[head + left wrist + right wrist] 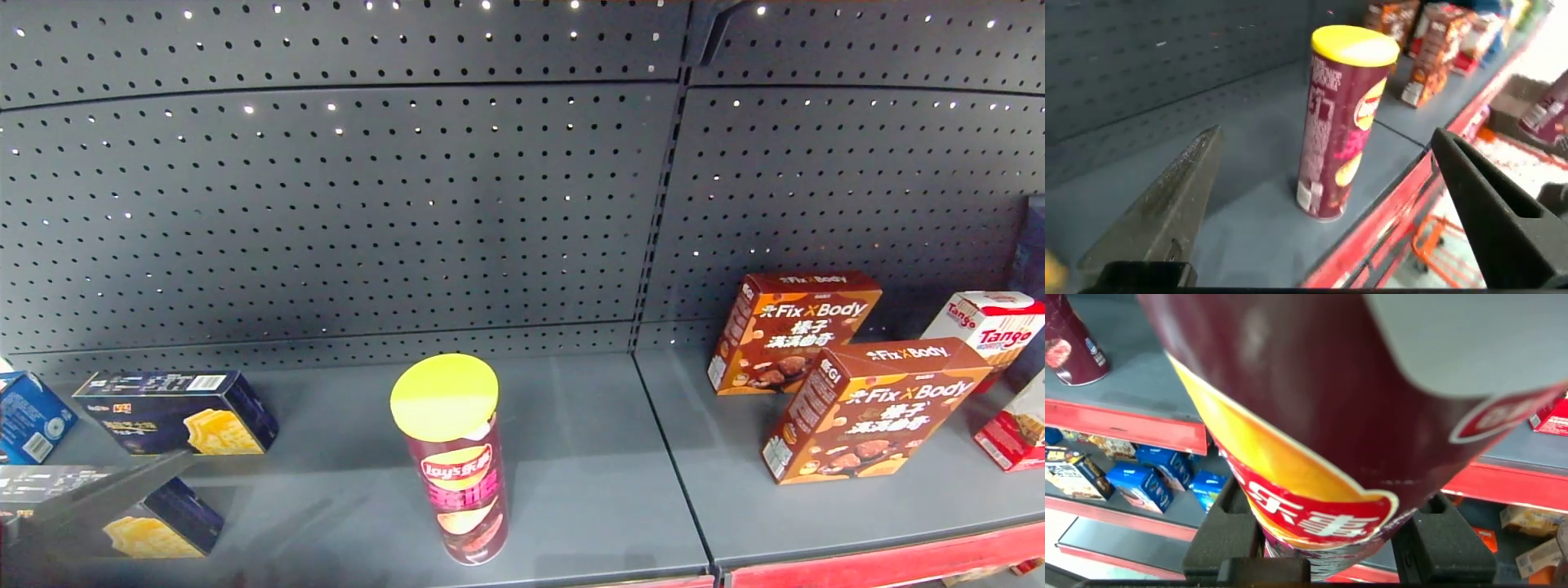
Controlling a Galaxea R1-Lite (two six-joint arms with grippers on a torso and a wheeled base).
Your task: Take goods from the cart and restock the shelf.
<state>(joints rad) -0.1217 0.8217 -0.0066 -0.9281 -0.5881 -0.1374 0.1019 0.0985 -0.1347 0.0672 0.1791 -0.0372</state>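
A maroon chips can [457, 465] with a yellow lid stands upright near the front of the grey shelf [588, 457]. In the left wrist view the same can [1343, 122] stands a short way ahead of my left gripper [1327, 137], which is open and apart from it. One of its fingers [106, 490] shows at the lower left of the head view. My right gripper [1327, 547] is shut on a second maroon chips can [1323, 441], held below and in front of the shelf's red edge [1118, 420]. The standing can [1074, 343] shows on the shelf beyond it.
Navy biscuit boxes [184, 412] [155, 523] and a blue box [28, 416] sit at the shelf's left. Brown boxes [792, 331] [873, 408] and red-white boxes [992, 327] fill the right. A pegboard wall [408, 204] backs the shelf. Blue boxes [1143, 486] lie on a lower shelf.
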